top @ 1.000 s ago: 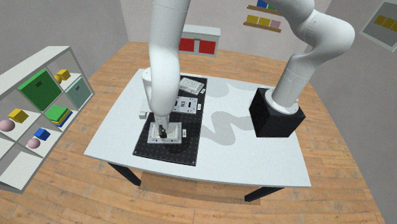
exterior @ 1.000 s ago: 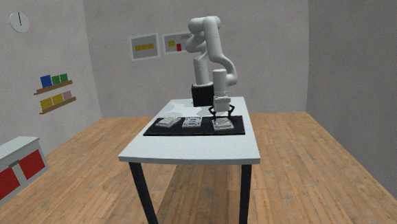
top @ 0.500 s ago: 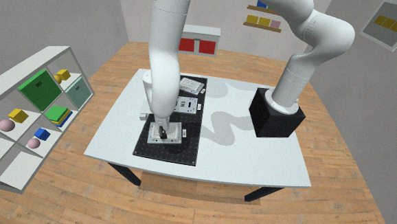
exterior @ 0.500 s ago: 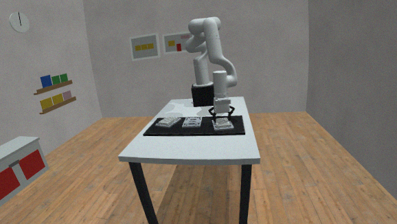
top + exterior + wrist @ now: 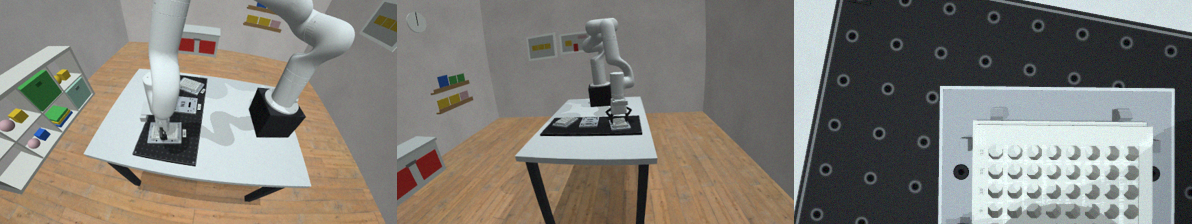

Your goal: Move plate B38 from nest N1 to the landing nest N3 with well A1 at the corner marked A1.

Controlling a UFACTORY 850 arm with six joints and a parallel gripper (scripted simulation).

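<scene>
A white well plate [image 5: 173, 130] [image 5: 619, 126] [image 5: 1064, 170] sits in the grey nest [image 5: 954, 130] at the near end of the black deck [image 5: 165, 154] [image 5: 589, 131] [image 5: 884, 65]. I cannot read its label. My gripper [image 5: 161, 132] [image 5: 619, 119] is open and low over this plate, with one finger on each side of it. The fingers do not show in the wrist view. The middle nest [image 5: 193, 102] [image 5: 588, 122] is marked N3 and holds no plate. A second white plate [image 5: 191, 85] [image 5: 564, 121] lies on the far nest.
Small white signs [image 5: 184, 132] [image 5: 199, 107] stand on the deck beside the nests. The arm's black base block [image 5: 275, 117] [image 5: 599, 95] stands on the white table [image 5: 240, 161] to the right of the deck. The deck's near edge is close to the table's front edge.
</scene>
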